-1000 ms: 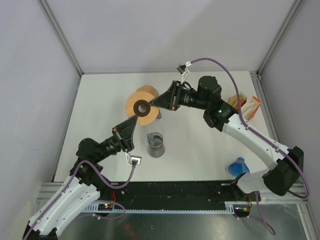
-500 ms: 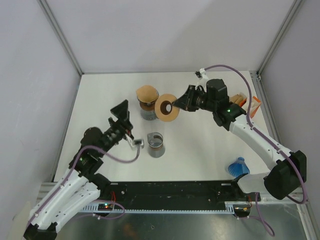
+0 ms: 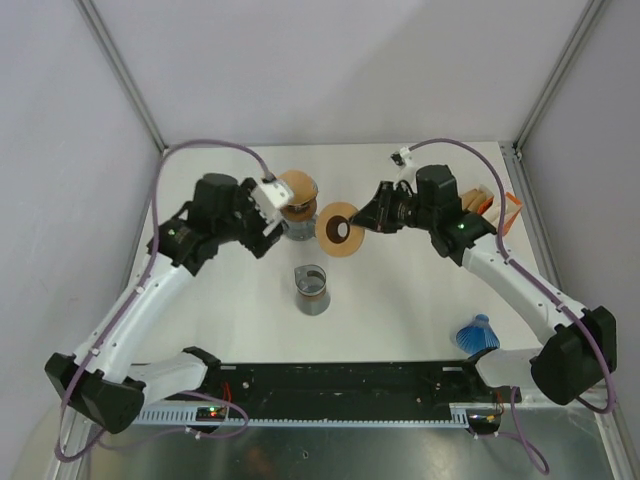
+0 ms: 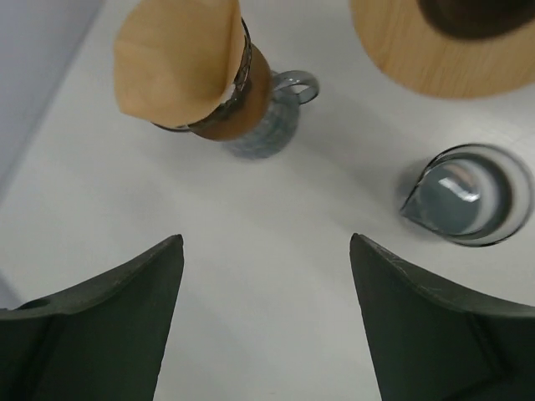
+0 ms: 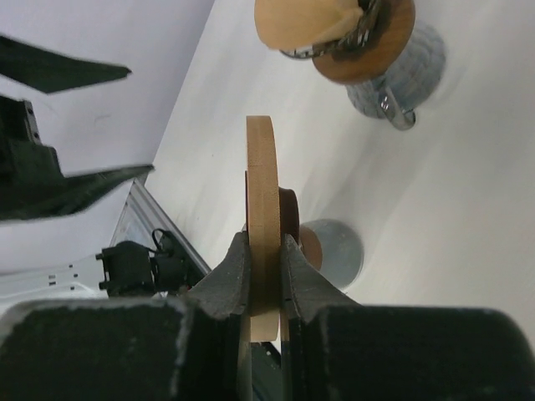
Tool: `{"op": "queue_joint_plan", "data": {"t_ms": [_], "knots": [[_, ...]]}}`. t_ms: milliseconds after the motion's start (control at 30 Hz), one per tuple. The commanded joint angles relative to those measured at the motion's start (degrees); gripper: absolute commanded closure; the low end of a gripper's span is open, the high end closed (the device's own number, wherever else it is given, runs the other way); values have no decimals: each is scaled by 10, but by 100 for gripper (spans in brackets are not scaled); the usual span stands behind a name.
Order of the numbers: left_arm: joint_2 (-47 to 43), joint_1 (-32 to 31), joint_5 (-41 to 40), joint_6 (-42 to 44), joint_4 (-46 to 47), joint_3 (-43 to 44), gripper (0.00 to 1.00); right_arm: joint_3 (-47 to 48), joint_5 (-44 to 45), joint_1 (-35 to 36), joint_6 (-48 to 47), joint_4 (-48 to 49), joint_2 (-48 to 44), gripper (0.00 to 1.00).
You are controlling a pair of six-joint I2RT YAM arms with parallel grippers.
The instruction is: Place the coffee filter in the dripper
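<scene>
Swinging left gripper (image 4: 265,251) beside dripper (image 4: 245,102)

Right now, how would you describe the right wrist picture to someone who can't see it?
The right gripper pinches a wooden ring, seen edge-on, above a white table. Beyond it stands a grey jug topped by a dripper holding a brown paper filter.

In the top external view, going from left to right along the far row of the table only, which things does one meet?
left pincer → dripper with the filter in it → ring, held by the right pincer → box
</scene>
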Motion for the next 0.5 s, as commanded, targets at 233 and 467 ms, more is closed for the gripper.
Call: {"op": "queue_joint_plan", "data": {"t_ms": [233, 467], "knots": [[28, 195, 412, -300, -39, 22, 21, -20, -72, 66, 48, 79, 25, 100], [21, 197, 426, -328, -4, -36, 21, -25, -118, 99, 85, 137, 84, 100]]}}
